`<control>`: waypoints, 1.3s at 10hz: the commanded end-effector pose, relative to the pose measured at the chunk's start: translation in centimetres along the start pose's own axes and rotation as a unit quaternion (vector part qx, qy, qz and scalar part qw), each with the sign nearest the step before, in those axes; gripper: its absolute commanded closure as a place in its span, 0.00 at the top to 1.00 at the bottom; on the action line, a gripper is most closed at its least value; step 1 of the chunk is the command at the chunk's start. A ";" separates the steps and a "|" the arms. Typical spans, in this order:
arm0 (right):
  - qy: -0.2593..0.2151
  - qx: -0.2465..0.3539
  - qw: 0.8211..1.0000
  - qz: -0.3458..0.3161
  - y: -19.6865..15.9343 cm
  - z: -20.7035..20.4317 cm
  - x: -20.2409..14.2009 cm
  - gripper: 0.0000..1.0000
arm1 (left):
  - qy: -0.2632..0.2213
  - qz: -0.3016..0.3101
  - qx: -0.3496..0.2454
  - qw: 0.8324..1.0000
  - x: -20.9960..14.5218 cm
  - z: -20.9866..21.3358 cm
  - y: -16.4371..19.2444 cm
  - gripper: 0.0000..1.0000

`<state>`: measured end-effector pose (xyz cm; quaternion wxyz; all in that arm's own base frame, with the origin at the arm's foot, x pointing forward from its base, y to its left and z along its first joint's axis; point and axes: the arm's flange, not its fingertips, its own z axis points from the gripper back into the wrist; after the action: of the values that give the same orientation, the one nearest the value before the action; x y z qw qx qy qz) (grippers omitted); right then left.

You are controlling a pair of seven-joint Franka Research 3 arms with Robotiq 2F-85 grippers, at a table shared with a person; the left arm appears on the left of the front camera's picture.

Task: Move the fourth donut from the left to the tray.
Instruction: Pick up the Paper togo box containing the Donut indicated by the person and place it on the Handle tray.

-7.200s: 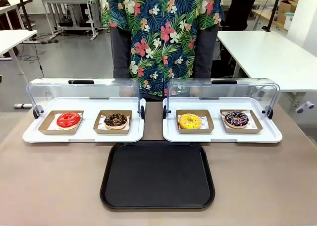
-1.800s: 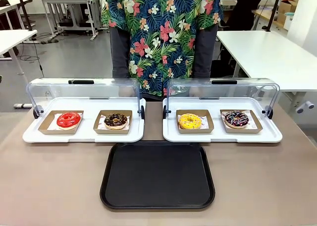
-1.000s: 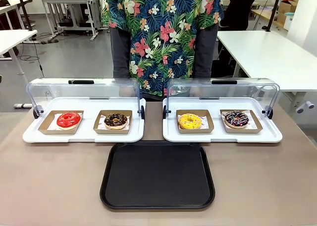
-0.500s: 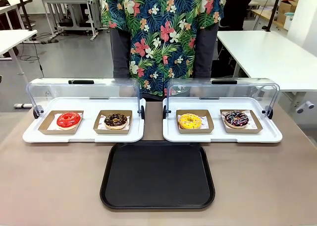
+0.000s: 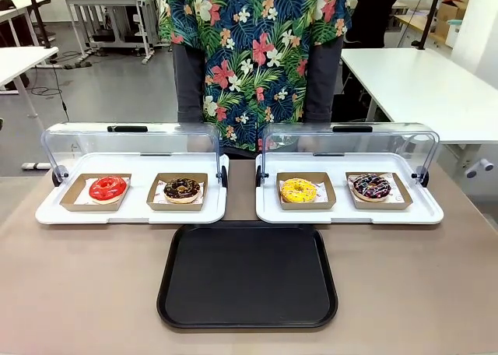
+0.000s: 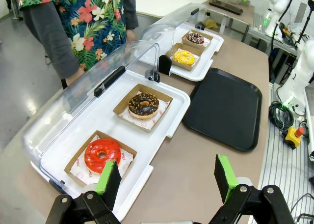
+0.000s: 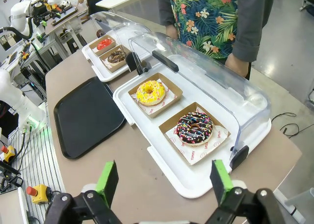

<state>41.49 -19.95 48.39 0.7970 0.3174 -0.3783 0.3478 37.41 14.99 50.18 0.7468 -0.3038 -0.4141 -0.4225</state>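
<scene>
The fourth donut, dark chocolate with pink and white stripes, lies in a brown cardboard holder at the right end of the right white display tray. It also appears as the donut just beyond my right gripper, which stands open and empty above the table edge. Far off at the row's end is the same donut. My left gripper is open and empty near the red donut's end. The black tray lies flat in the table's middle, in front of both display trays; tray, tray.
Two white display trays with raised clear lids hold a red donut, a crumb-topped chocolate donut and a yellow donut. A person in a floral shirt stands at the far side.
</scene>
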 end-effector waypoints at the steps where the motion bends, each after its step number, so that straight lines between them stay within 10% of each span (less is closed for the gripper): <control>1: -0.016 0.002 1.000 0.012 -0.2 -0.2 0.1 1.00 | -0.004 0.005 -0.002 1.000 0.4 0.2 0.1 1.00; 13: -0.016 0.002 1.000 0.012 -0.2 -0.2 0.1 1.00 | -0.004 0.005 -0.002 1.000 0.4 0.2 0.1 1.00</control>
<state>41.48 -19.97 48.38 0.7971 0.3174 -0.3783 0.3476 37.41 15.00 50.18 0.7469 -0.3037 -0.4141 -0.4224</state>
